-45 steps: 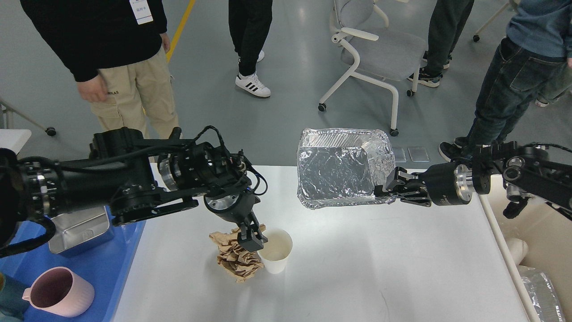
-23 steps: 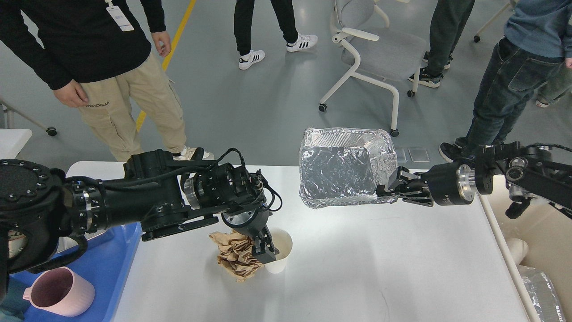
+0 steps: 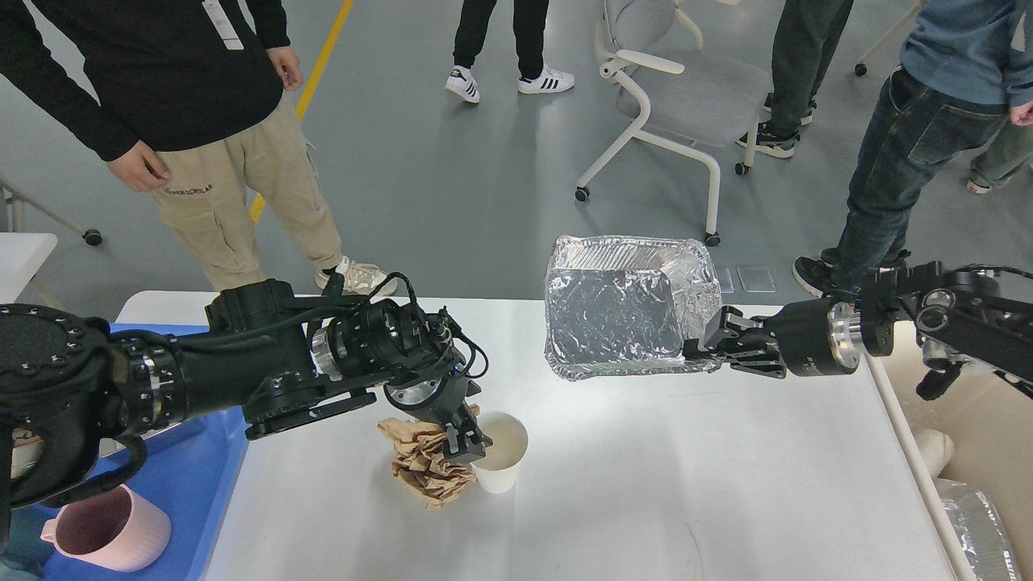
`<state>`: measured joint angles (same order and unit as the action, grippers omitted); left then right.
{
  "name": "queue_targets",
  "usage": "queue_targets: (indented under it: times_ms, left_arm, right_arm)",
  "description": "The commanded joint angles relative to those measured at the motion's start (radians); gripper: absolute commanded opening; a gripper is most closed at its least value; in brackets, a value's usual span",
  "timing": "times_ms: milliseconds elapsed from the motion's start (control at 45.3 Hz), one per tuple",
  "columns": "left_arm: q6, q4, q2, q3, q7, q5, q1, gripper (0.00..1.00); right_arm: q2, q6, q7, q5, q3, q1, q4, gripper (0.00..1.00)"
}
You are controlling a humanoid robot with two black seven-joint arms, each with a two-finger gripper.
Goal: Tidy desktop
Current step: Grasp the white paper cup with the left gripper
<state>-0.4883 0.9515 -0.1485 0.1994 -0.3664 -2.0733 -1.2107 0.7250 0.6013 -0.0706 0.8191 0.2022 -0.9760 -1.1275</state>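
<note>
— Where is the desktop (image 3: 646, 484)?

— Straight below me, white and wide. I take the cup (image 3: 499, 461) as my landmark: it stands upright on the desktop's near left part, open end up.

— What lies around the cup?

— A crumpled wad of brown paper (image 3: 426, 464) touches the cup's left side. Well to the cup's left, on the desktop's left end, is a blue tray (image 3: 190, 484) with a pink mug (image 3: 105, 528) in it. Far to the cup's right, past the desktop's right edge, sits a cream bin (image 3: 980, 440).

— And your left gripper (image 3: 466, 442)?

— It points down at the seam between paper and cup, its tip at the cup's left rim. The fingers look dark and close together from here; I cannot tell whether they pinch the rim, the paper, or nothing.

— The right one?

— My right gripper (image 3: 700, 345) is up and to the right of the cup, clamped on the right edge of a foil tray (image 3: 625, 311). The tray hangs clear of the desktop, tilted so its crinkled inside faces me.

— Anything behind?

— Beyond the cup, on the grey floor, a chair (image 3: 678, 89) and several people's legs.
</note>
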Motion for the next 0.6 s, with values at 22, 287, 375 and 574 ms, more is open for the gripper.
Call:
queue_targets:
  times_ms: [22,287,375,574]
  left_arm:
    - [-0.001,-0.002,-0.003,0.0,-0.002,0.002,-0.007,0.21]
    - [0.0,-0.004,0.0,0.0,-0.02,-0.002,0.005,0.0]
    - [0.001,-0.005,0.0,0.002,-0.028,-0.005,0.005,0.0]
    - [0.001,-0.007,-0.003,0.002,-0.039,-0.007,0.0,0.0]
  right_arm:
    - [0.001,0.0,0.0,0.0,0.0,0.0,-0.002,0.0]
    - [0.001,-0.001,0.0,0.0,0.002,0.0,-0.002,0.0]
    - [0.002,0.0,0.0,0.0,0.002,0.0,-0.002,0.0]
    - [0.005,0.0,0.0,0.0,0.0,0.002,-0.002,0.0]
